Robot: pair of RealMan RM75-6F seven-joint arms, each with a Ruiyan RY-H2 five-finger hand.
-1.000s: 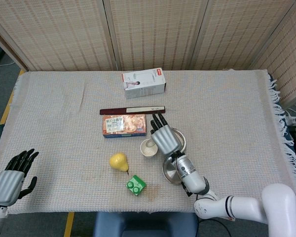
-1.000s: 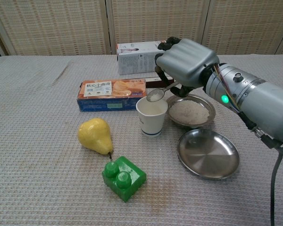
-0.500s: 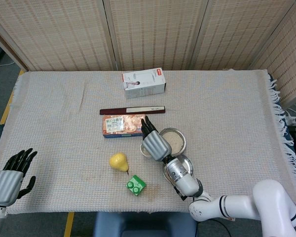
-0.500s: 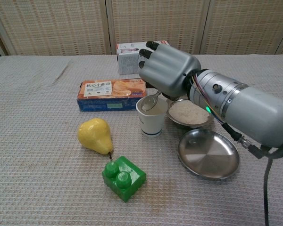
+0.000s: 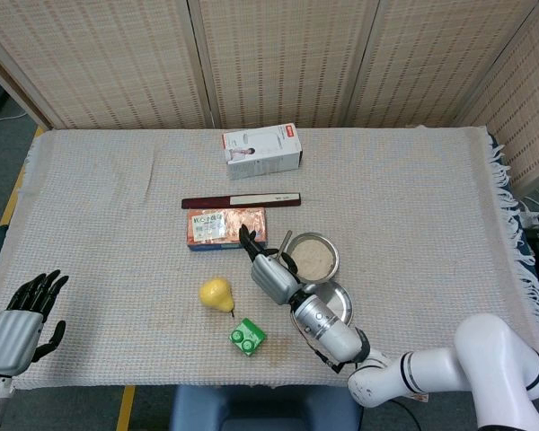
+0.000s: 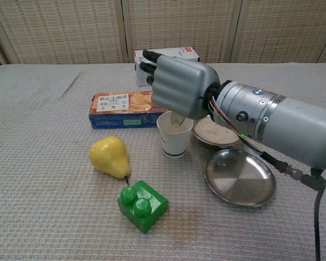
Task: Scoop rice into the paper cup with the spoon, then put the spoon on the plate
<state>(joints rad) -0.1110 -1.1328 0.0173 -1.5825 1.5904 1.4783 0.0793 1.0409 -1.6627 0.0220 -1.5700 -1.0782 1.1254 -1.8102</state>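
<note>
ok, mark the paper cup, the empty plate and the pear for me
paper cup [image 6: 174, 142], chest view, front wall below the rim.
empty plate [image 6: 239, 176], chest view, bare middle of the metal dish.
pear [image 6: 110, 156], chest view, middle of its yellow body.

Right hand tilted, gripping; left hand open, low.

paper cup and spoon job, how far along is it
Mid-job: the right hand holds the metal spoon tipped over the white paper cup, apparently emptying rice. The rice bowl stays part full. The empty steel plate awaits the spoon. The left hand is idle.
</note>
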